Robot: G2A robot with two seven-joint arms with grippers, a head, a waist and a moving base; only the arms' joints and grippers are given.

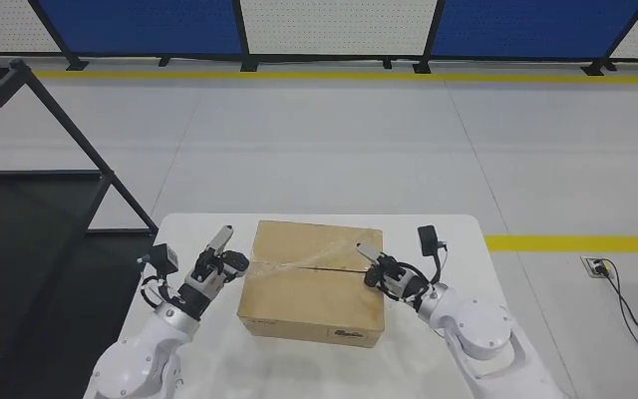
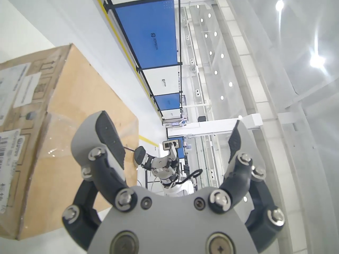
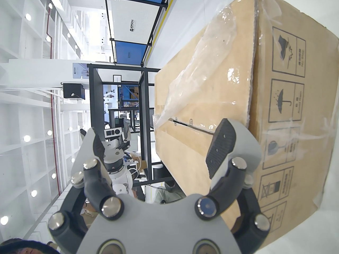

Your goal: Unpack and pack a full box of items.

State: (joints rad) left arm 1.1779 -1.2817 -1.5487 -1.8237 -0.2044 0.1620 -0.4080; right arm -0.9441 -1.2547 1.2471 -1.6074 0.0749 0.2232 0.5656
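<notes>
At the middle of the desk (image 1: pixel 189 231) sits the cardboard box (image 1: pixel 311 294), 2 flaps closed under clear tape. Left hand (image 1: pixel 228 251), spread apart, hangs just beside it; right hand (image 1: pixel 371 264), likewise apart, at its opposite edge.

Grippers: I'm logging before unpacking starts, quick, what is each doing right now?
Left gripper: open, holding nothing.
Right gripper: open, holding nothing, at the taped brown cardboard box.
</notes>
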